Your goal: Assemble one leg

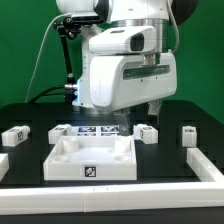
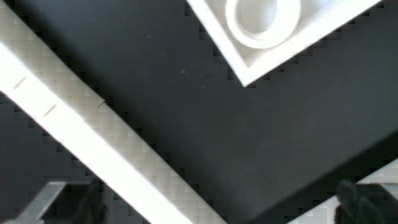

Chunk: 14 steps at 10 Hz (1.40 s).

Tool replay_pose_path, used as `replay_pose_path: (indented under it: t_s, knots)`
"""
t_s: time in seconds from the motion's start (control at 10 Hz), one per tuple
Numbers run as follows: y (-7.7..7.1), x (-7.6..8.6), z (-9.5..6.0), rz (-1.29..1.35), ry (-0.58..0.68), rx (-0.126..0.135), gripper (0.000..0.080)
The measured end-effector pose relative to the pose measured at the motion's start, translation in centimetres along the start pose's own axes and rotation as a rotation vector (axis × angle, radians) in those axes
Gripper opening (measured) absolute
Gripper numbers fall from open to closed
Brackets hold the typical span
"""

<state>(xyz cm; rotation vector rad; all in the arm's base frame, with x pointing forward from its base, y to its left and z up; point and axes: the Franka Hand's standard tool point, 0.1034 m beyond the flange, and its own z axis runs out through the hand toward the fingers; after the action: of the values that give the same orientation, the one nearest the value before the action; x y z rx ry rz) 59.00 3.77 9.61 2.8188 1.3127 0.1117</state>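
Four small white legs with black-and-white tags lie on the black table: one at the exterior view's left (image 1: pixel 15 135), one left of centre, one right of centre (image 1: pixel 150 133), one further right (image 1: pixel 188 133). My gripper (image 1: pixel 152 110) hangs just above the centre-right leg, in plain view below the arm's body. In the wrist view the gripper (image 2: pixel 210 205) is open and empty, with dark fingertips (image 2: pixel 54 205) far apart at the frame's edge. No leg shows in the wrist view, only black table, a white diagonal strip (image 2: pixel 89 130) and a white panel corner with a round hole (image 2: pixel 267 30).
The large white tray-like panel (image 1: pixel 60 160) lies at the front centre. The marker board (image 1: pixel 95 128) lies behind it under the arm. White border strips run along the table's right (image 1: pixel 205 168) and front sides.
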Motion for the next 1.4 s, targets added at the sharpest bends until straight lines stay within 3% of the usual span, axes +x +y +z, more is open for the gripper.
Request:
replay_pose_path:
  t_s: [0.6, 1.1, 1.4]
  knots:
    - [0.0, 0.0, 0.0, 0.0, 0.0, 0.0, 0.065]
    - [-1.4, -2.4, 1.1, -0.259, -0.037, 0.046, 0.065]
    - [-1.4, -2.4, 1.2, -0.256, -0.036, 0.045, 0.065]
